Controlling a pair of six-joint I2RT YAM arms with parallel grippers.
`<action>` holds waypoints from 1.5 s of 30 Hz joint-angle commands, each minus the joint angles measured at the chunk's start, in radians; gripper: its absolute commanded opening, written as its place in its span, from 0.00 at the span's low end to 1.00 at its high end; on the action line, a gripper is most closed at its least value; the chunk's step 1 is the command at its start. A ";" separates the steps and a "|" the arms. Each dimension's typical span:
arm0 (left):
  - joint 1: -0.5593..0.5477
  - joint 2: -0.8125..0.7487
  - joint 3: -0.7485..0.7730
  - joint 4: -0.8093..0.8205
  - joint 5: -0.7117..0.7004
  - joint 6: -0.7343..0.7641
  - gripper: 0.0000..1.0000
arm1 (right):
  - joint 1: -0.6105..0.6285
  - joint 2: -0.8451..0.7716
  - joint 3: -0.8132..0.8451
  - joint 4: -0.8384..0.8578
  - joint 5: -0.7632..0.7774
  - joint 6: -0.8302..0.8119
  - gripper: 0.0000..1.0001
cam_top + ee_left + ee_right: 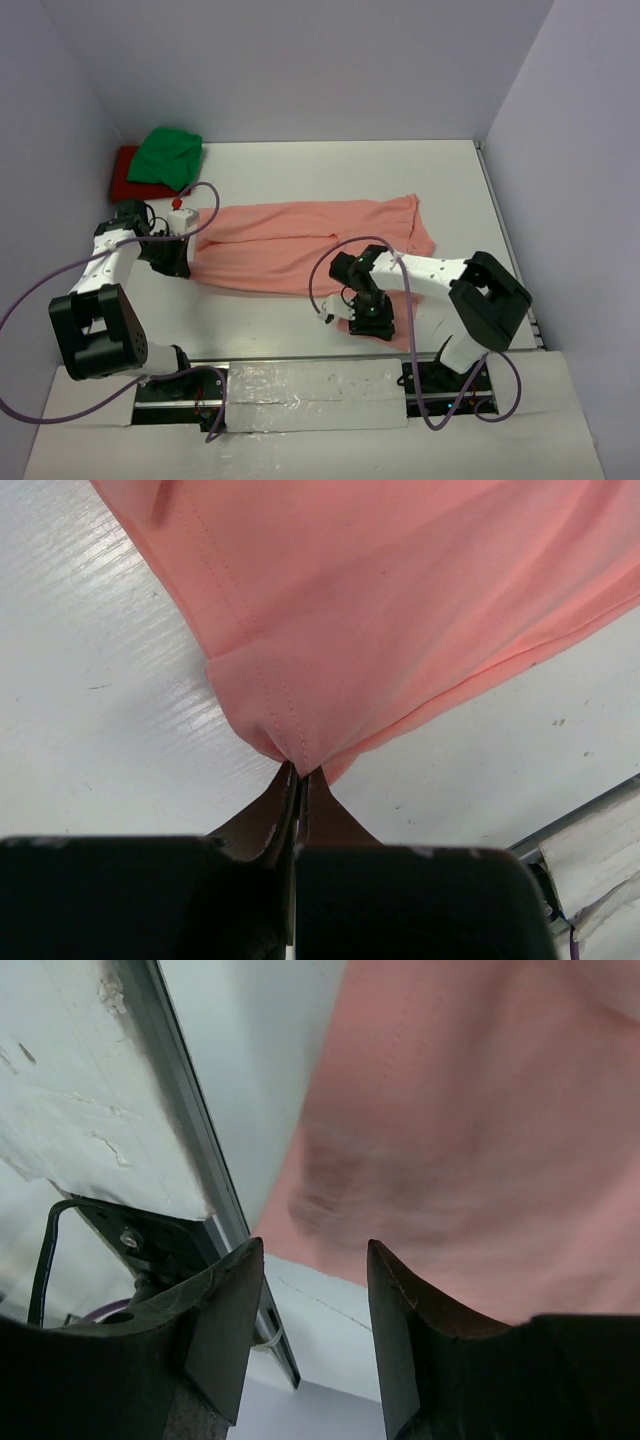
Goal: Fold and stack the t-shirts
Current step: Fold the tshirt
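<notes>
At five o'clock the right gripper [315, 1250] hovers over the salmon-pink shirt [300, 240], jaws partly open and gripping nothing. At nine o'clock the left gripper [300, 777] pinches that shirt's end tight. The fold should go best if the left pinch holds the cloth low and taut while the right takes the near edge squarely. The right arm hides the shirt's near corner. At ten o'clock the green shirt [168, 158] covers most of the red shirt [122, 182].

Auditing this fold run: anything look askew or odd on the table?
The salmon-pink t-shirt lies in a slanted, uneven band, its left end pinched in the shut left pincer; the right pincer stands open above its near edge. The green t-shirt sits crumpled on the red t-shirt, far-left corner.
</notes>
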 commanded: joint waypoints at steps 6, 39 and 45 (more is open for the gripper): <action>0.002 -0.001 0.002 0.008 0.024 0.016 0.00 | 0.065 0.063 0.005 0.049 0.048 0.003 0.56; 0.002 0.046 0.040 0.008 0.004 0.018 0.00 | 0.240 0.111 -0.076 0.164 0.180 0.213 0.00; 0.002 0.043 0.046 0.006 0.010 0.021 0.00 | 0.225 0.077 -0.078 0.182 0.226 0.255 0.00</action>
